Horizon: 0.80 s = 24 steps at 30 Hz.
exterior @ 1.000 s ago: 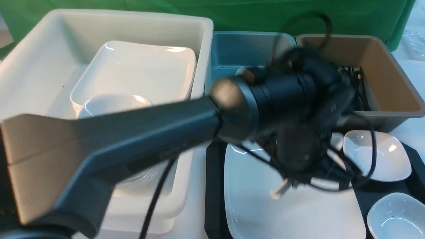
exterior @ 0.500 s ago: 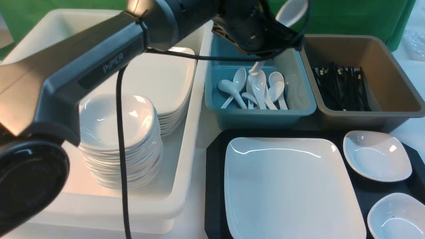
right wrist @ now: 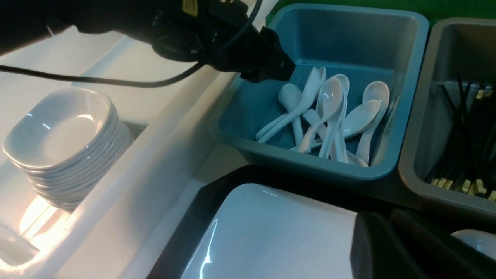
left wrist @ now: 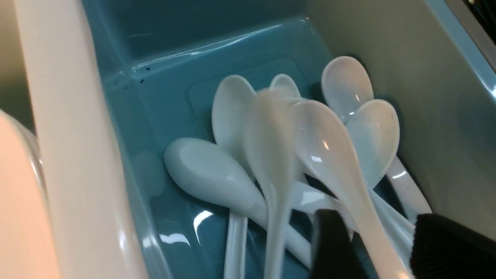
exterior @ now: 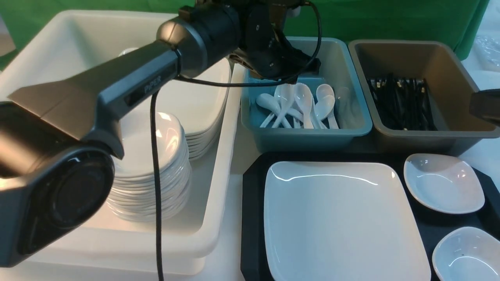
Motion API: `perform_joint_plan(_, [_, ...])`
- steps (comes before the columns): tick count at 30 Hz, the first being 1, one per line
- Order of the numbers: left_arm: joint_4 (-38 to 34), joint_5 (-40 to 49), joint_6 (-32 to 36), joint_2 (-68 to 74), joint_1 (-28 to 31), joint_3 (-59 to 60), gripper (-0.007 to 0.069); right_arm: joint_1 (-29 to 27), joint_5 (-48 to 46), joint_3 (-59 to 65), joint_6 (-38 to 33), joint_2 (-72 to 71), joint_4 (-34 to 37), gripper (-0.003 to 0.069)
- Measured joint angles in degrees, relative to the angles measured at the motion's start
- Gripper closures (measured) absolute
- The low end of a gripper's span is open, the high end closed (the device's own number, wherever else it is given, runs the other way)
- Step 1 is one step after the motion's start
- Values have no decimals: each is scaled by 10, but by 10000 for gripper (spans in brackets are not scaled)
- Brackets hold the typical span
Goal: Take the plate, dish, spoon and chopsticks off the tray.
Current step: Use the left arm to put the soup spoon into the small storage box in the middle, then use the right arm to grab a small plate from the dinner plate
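The large white plate [exterior: 343,218] lies on the black tray [exterior: 252,203]; it also shows in the right wrist view [right wrist: 279,236]. Two small white dishes [exterior: 443,182] [exterior: 466,253] sit on the tray's right side. My left gripper [exterior: 291,72] hangs open just over the teal tub [exterior: 304,134], fingers [left wrist: 333,248] spread. A blurred white spoon [left wrist: 271,155] lies loose among several spoons in the tub. My right gripper [right wrist: 387,221] is shut and empty above the tray's far right [exterior: 484,105]. Several black chopsticks [exterior: 402,103] lie in the tan tub; none show on the tray.
A big white tub [exterior: 218,164] on the left holds a stack of small dishes [exterior: 156,171] and a stack of large plates [exterior: 195,101]. The tan tub [exterior: 472,101] stands right of the teal one. A green cloth hangs behind.
My left gripper rose from over the plate with a spoon, swung back over the teal tub and opened; the spoon now lies in the tub. My right gripper came into view at the right edge.
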<state>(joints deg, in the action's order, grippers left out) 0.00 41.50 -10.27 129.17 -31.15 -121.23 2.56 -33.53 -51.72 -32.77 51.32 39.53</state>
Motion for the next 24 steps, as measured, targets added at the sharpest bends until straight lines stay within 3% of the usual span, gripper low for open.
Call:
perform_joint_plan(3, [0, 37, 1, -10, 1, 0, 218, 0, -4, 0, 0, 0, 1, 568])
perform_joint_plan(6, [-7, 114, 4, -37, 1, 0, 234, 0, -20, 0, 0, 0, 2, 568])
perform_joint_plan(8, [-22, 172, 29, -59, 0, 0, 319, 0, -37, 0, 0, 0, 3, 568])
perform_joint_plan(12, [-39, 264, 83, -106, -22, 1, 561, 0, -78, 0, 0, 0, 4, 568])
perform_joint_plan(13, [-39, 271, 90, -119, -31, 6, 587, 0, -89, 0, -4, 0, 5, 568])
perform_joint_plan(24, [-43, 285, 115, -222, -185, 263, 621, 0, -143, 0, -30, -36, 0, 568])
